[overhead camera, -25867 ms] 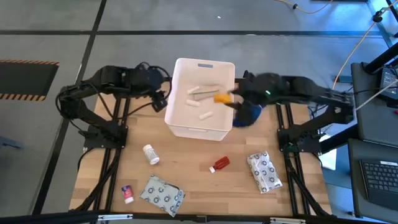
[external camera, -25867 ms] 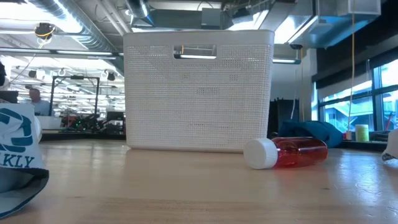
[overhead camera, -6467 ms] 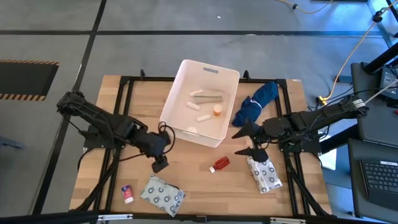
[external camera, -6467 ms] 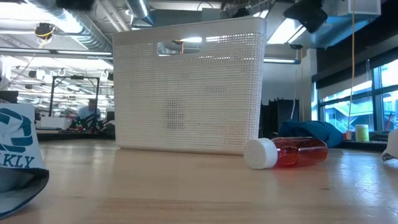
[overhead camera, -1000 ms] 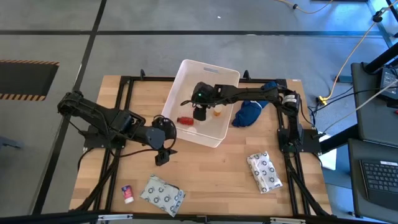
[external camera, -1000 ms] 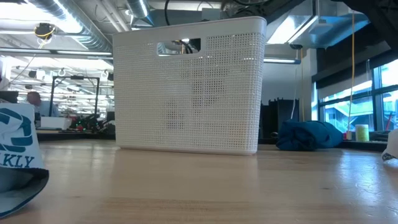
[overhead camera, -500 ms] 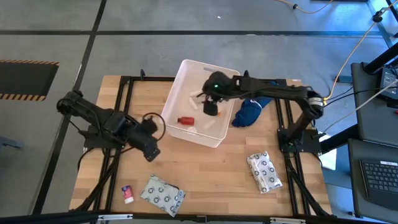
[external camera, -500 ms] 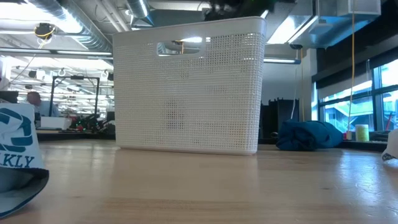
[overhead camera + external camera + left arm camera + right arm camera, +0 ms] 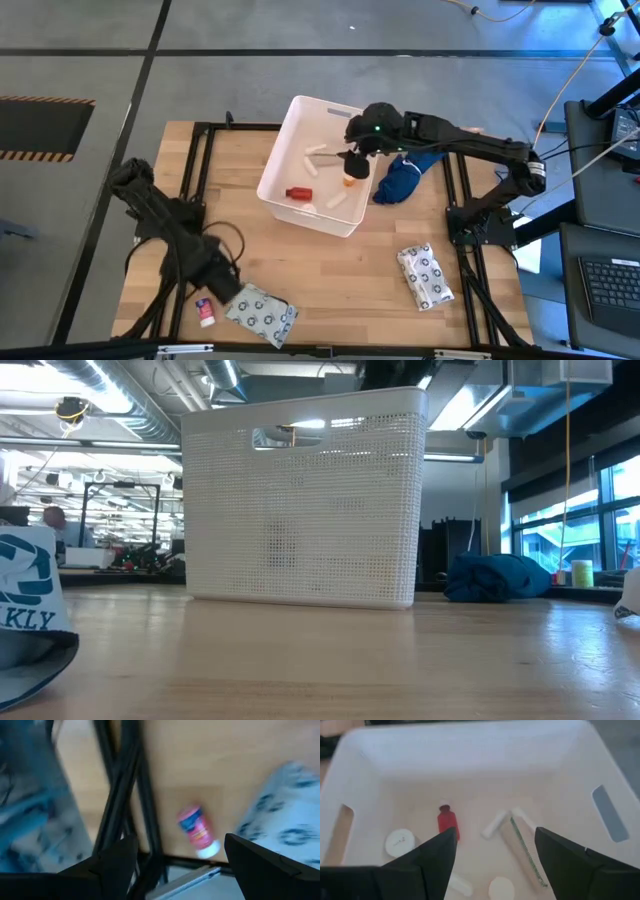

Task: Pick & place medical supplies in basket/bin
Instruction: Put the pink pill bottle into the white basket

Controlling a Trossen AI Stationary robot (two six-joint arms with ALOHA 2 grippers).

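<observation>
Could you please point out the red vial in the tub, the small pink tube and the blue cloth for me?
Red vial (image 9: 297, 194), high view, middle of its body.
Small pink tube (image 9: 196, 829), left wrist view, on its pink label.
Blue cloth (image 9: 398, 181), high view, centre of the bundle.

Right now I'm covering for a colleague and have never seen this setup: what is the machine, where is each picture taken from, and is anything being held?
It is a robot with two dark jointed arms at a wooden table.

One picture looks straight down, one looks level across the tabletop, and one comes from a camera on each wrist.

The right gripper is open and empty above the white rectangular plastic tub. Its wrist camera shows a red vial, a white round bottle and other small items already inside.

The left gripper is open near the table's front left corner, above a small pink-labelled tube.

Two white dotted soft packets lie on the table, and a dark blue cloth bundle lies beside the tub.

Nothing is held.
</observation>
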